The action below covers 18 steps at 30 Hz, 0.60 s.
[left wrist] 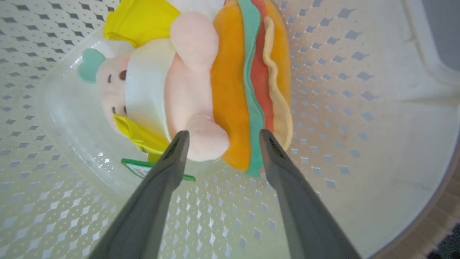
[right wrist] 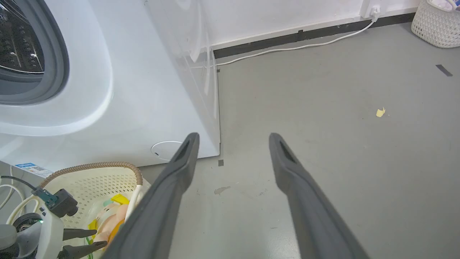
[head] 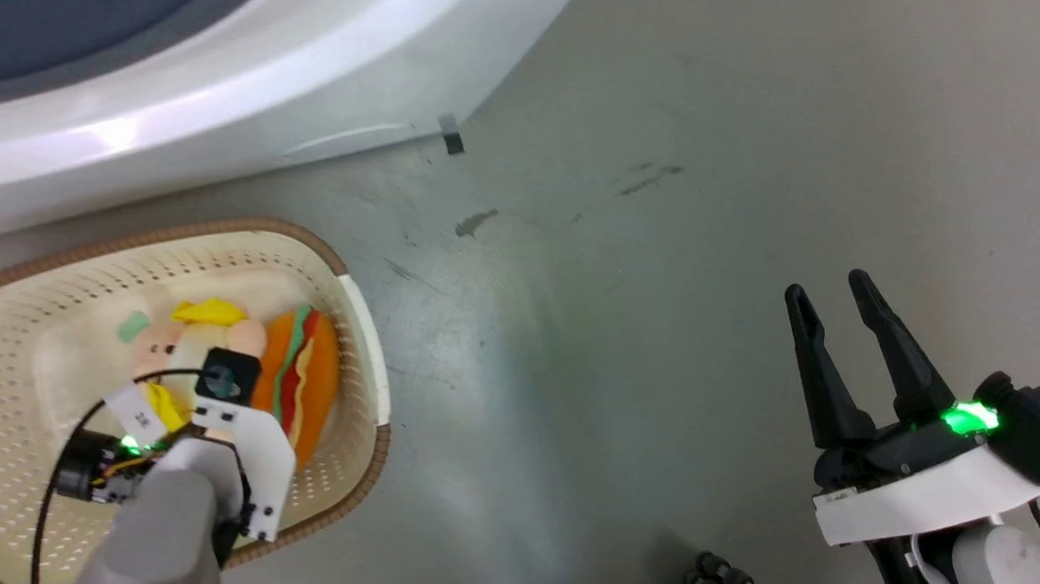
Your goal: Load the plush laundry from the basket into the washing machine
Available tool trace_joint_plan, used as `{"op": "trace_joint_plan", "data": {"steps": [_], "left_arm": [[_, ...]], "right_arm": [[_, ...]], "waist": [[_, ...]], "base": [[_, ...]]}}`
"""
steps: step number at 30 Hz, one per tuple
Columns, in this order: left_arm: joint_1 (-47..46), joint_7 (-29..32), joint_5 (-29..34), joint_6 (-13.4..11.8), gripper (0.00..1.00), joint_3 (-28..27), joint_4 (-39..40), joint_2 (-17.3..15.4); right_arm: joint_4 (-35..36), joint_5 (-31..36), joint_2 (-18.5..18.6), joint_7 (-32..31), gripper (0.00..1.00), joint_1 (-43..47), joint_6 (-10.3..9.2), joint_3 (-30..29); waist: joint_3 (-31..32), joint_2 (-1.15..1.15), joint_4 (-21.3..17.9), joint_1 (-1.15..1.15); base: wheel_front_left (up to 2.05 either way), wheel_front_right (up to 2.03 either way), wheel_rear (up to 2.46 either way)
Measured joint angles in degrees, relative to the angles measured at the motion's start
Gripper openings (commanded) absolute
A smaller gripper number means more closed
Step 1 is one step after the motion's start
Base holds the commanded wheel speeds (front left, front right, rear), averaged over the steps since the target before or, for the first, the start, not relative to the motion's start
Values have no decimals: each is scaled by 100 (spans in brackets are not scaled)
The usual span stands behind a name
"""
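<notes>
Left fingers spread over the toys in the basket
The pink doll and orange bun toy lie touching side by side on the basket's bottom; the open left fingers point down at them, holding neither. The basket stands on the floor just beside the washing machine. The right fingers, spread and empty, hover well apart.
</notes>
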<state>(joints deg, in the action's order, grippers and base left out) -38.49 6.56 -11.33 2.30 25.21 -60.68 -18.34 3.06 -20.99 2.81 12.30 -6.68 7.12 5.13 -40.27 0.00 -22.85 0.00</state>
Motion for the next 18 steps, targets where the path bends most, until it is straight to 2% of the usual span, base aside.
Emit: {"op": "trace_joint_plan", "data": {"steps": [16,17,18], "left_arm": [[-887,183,-238,33,100,506,-934,-285],[-933,182,-240,44,77,558,-985,-298],[-982,167,-247,46,42,579,-1031,-312]], "right_arm": [[108,-435,0,193,100,-89,7,2],[108,-454,0,194,100,-89,7,3],[108,-480,0,199,100,-91,7,7]], "waist": [[-763,0,-381,0],[-807,0,-404,0],[-850,0,-426,0]], "base": [[0,0,0],[0,0,0],[0,0,0]]}}
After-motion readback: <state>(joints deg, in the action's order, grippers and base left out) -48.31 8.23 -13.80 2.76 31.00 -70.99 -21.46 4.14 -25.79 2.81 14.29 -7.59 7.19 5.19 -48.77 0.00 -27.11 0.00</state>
